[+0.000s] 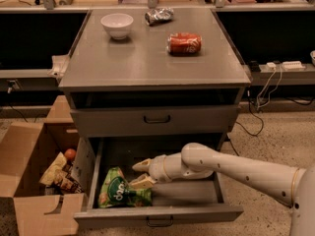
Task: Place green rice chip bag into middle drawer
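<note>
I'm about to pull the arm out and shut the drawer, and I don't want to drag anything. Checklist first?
1. Drawer open: ok.
2. Bag lying on the drawer floor, left side: ok.
3. Gripper inside the drawer, open: ok.
4. Gripper clear of the bag: cannot tell, it sits at the bag's right edge.
5. Upper drawer shut, out of the way of the arm: ok.

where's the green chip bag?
Camera view: the green chip bag lies in the open drawer's front-left corner; the gripper is just right of it, jaws open.

a robotics lab: cabled workbenches [290, 75], robot jaws inside the open middle drawer [189, 194]
</note>
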Robot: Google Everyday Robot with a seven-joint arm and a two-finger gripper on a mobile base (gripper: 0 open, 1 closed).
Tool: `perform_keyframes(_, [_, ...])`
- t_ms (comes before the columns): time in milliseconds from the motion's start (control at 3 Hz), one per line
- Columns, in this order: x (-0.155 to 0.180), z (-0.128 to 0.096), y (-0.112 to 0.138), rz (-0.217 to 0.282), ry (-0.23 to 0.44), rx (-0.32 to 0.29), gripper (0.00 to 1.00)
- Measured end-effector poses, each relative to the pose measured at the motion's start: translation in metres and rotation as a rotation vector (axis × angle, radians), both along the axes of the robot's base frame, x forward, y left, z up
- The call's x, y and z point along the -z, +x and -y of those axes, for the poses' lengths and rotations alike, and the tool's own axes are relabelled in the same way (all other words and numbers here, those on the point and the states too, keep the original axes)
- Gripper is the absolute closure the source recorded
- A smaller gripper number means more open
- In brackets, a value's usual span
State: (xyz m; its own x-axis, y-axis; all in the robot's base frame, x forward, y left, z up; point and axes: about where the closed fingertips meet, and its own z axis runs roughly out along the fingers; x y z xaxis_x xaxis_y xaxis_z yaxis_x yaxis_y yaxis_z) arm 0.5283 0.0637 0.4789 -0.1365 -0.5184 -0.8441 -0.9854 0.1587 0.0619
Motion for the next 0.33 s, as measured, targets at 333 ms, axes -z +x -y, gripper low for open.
perform_keyframes(333, [-0.0046,0.002,0.0014,0.005,0.06,-0.022,0.0])
